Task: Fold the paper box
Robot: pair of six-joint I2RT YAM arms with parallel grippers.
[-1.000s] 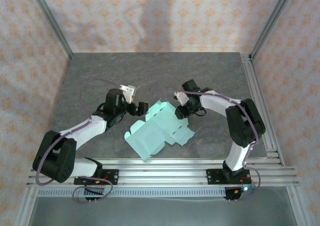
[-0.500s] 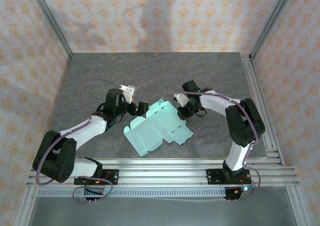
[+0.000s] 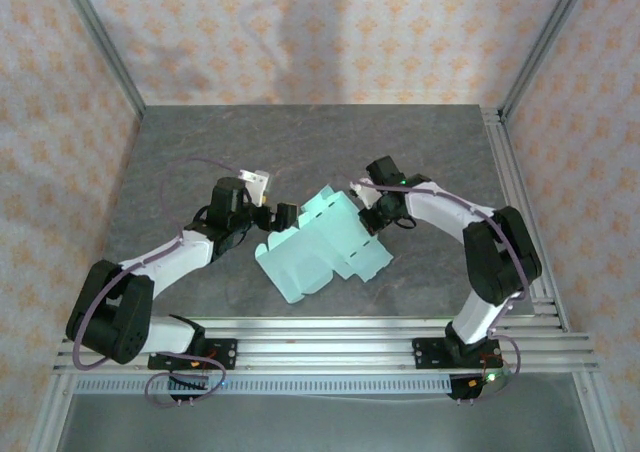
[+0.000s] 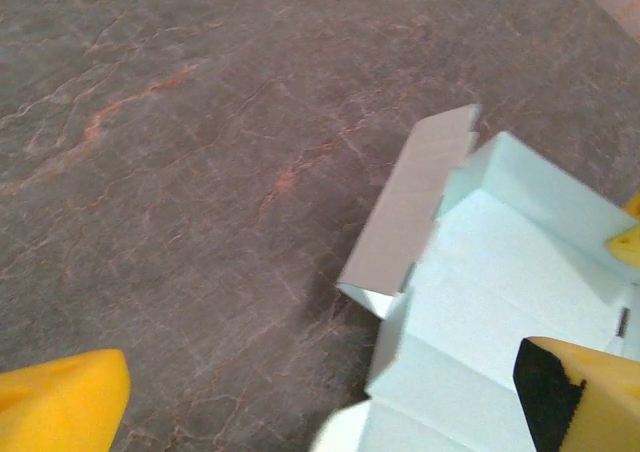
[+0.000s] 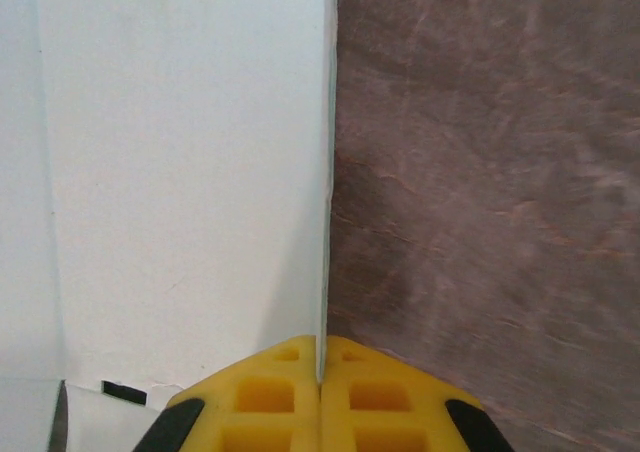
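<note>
Paper box edge pinched by right end effector, contact hidden overhead; left end effector wide.

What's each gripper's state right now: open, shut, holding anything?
Left gripper: open, gripping nothing.
Right gripper: shut on the edge of the paper box.

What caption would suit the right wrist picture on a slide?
The right gripper pinches the thin edge of the pale paper box, with the dark table beside it.
</note>
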